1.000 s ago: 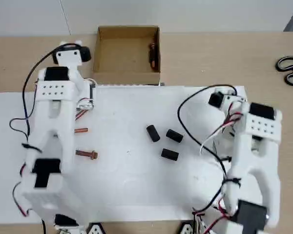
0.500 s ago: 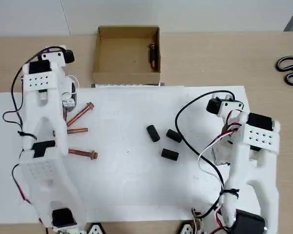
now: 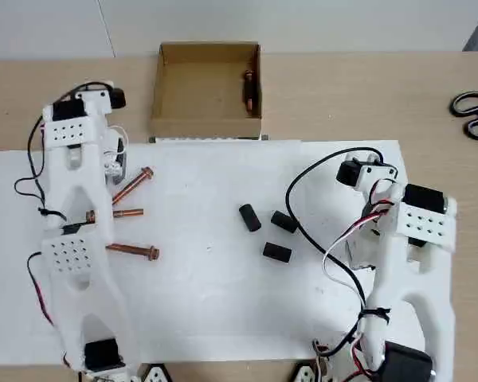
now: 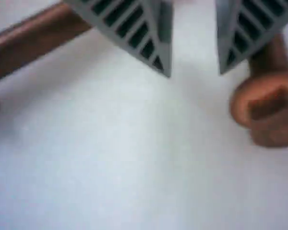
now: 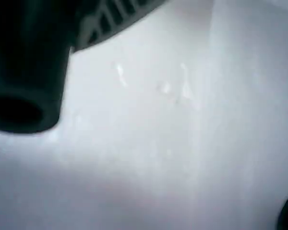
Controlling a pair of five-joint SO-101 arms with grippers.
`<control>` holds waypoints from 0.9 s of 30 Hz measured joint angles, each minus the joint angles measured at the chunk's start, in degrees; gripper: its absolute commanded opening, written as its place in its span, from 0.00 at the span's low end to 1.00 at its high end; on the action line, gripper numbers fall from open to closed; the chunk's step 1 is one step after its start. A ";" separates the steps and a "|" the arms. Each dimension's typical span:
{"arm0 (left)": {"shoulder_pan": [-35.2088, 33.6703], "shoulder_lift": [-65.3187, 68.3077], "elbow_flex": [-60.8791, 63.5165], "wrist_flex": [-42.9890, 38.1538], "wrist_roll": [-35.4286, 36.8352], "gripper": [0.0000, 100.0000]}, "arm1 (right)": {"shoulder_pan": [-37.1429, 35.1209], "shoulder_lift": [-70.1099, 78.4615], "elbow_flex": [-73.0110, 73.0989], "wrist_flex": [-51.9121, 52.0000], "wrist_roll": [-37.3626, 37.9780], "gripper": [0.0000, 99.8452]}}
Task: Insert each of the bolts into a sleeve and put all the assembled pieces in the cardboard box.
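Observation:
Four copper bolts lie on the white sheet at the left: one slanted (image 3: pixel 132 185), one level (image 3: pixel 124 213), one nearer the front (image 3: pixel 132 251), one mostly hidden under my left arm. My left gripper (image 4: pixel 192 64) hangs open just above the sheet, with a bolt head (image 4: pixel 266 112) beside one finger and another bolt's shaft (image 4: pixel 33 38) on its other side. Three black sleeves (image 3: pixel 249 217) (image 3: pixel 284 221) (image 3: pixel 276 252) lie mid-sheet. My right gripper (image 5: pixel 72 48) is low at the right, with a black sleeve (image 5: pixel 24 72) held against its ribbed finger. The cardboard box (image 3: pixel 163 87) holds one assembled piece (image 3: pixel 249 89).
Black scissors (image 3: pixel 474 111) lie on the wooden table at the far right. The white sheet (image 3: pixel 215 310) is bare toward the front. The right arm's loose cables (image 3: pixel 319 231) loop over the sheet close to the sleeves.
The left arm swung away from the box and came down over the bolts. The right arm barely moved. The bolts and sleeves on the sheet stayed put.

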 measured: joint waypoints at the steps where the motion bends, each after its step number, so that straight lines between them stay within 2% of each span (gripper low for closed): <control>1: -0.53 0.00 -0.62 0.00 -0.62 0.09 | 0.00 0.00 0.00 0.00 0.00 0.01; 6: -2.55 0.09 -1.76 0.97 -2.11 0.11 | 0.00 0.00 0.00 0.00 0.00 0.01; 14: -2.20 -0.88 -2.81 1.41 -2.90 0.11 | 0.00 0.00 0.00 0.00 0.00 0.01; 23: -1.14 -16.09 6.95 1.49 -2.90 0.11 | 0.00 0.00 0.00 0.00 0.00 0.01; 27: -2.64 -18.37 11.25 1.49 -1.58 0.11 | 0.00 0.00 0.00 0.00 0.00 0.01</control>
